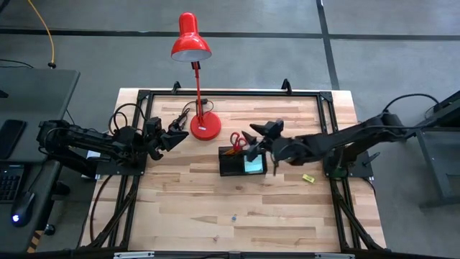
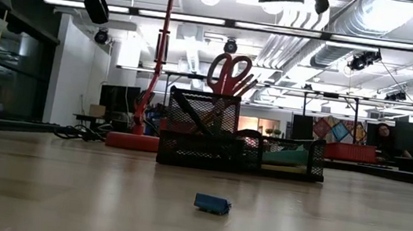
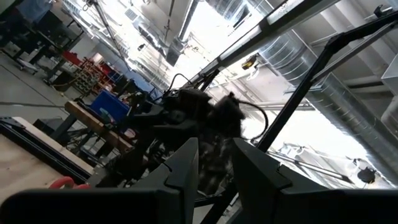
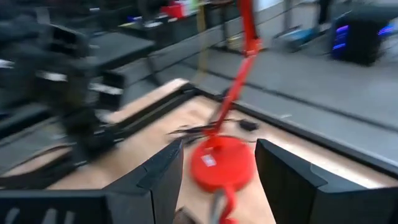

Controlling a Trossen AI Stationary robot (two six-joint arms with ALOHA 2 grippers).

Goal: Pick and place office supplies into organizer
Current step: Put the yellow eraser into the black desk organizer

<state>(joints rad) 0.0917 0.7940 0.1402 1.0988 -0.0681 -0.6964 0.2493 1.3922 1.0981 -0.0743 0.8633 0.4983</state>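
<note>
We note the black mesh organizer (image 1: 243, 161) sitting mid-table, just beside the round base of the red desk lamp (image 1: 205, 126). In the low view its taller compartment holds the red-handled scissors (image 2: 229, 72) upright, handles up, with pens or pencils leaning beside them; the lower compartment holds a teal sticky-note pad (image 1: 253, 165), with a yellow pad (image 2: 285, 168) showing low behind the mesh. A tiny yellow block (image 1: 308, 178) lies on the bare wood to the right of the organizer, apart from it. A small blue object (image 2: 212, 204) lies on the table in front of the organizer in the low view. The right gripper (image 1: 260, 138) hangs above the organizer's back edge near the scissors; its wrist view shows the fingers (image 4: 163, 175) spread wide and empty. The left gripper (image 1: 172, 136) sits raised at the table's left side near the lamp base, fingers (image 3: 184, 163) slightly parted, holding nothing.
</note>
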